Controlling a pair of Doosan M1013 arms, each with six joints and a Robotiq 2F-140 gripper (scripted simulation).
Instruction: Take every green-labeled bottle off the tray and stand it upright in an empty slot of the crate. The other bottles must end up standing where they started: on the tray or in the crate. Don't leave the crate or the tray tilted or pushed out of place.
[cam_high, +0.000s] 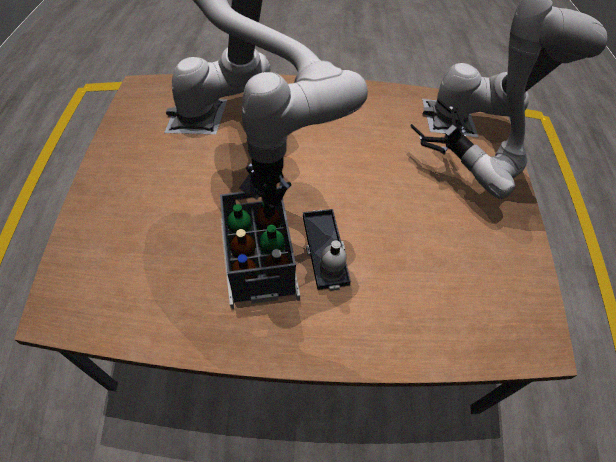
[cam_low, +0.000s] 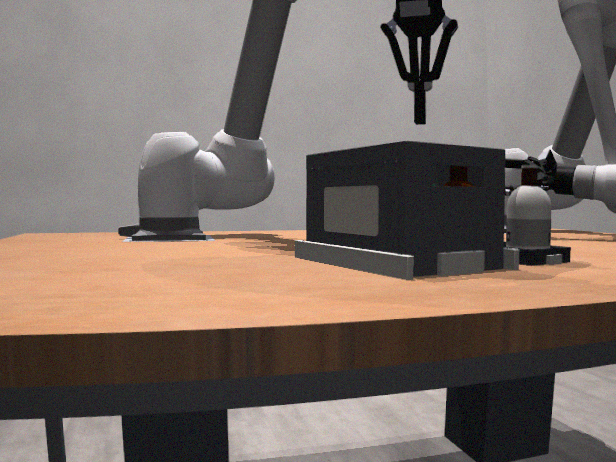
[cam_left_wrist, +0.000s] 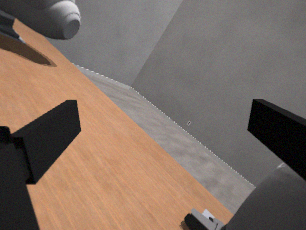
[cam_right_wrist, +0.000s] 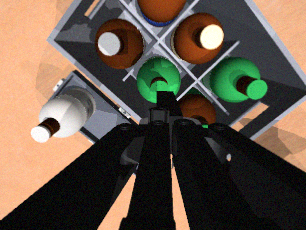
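The crate (cam_high: 261, 285) (cam_low: 350, 170) stands level; six upright bottles show in its compartments. The back row has a green bottle (cam_high: 239, 220) (cam_right_wrist: 232, 77) and a brown, green-capped bottle (cam_right_wrist: 197, 107), partly hidden. The middle row has a brown, cream-capped bottle (cam_high: 242, 245) (cam_right_wrist: 195, 42) and a green bottle (cam_high: 272, 242) (cam_right_wrist: 152, 75). The front row has brown bottles with blue and pale caps. A white bottle (cam_high: 333, 262) (cam_low: 529, 215) (cam_right_wrist: 65, 117) stands on the tray (cam_high: 320, 227) (cam_right_wrist: 105, 120). My right gripper (cam_high: 271, 202) (cam_low: 420, 119) (cam_right_wrist: 164, 104) is shut and empty above the crate. My left gripper (cam_high: 429, 116) (cam_left_wrist: 164, 115) is open and empty, far from both.
The tray lies flat beside the crate, a narrow gap apart. The right arm (cam_high: 267, 115) reaches over the crate's back end. The left arm (cam_high: 492, 175) is low at the table's far right in the top view. The table edge (cam_high: 300, 378) is at the front.
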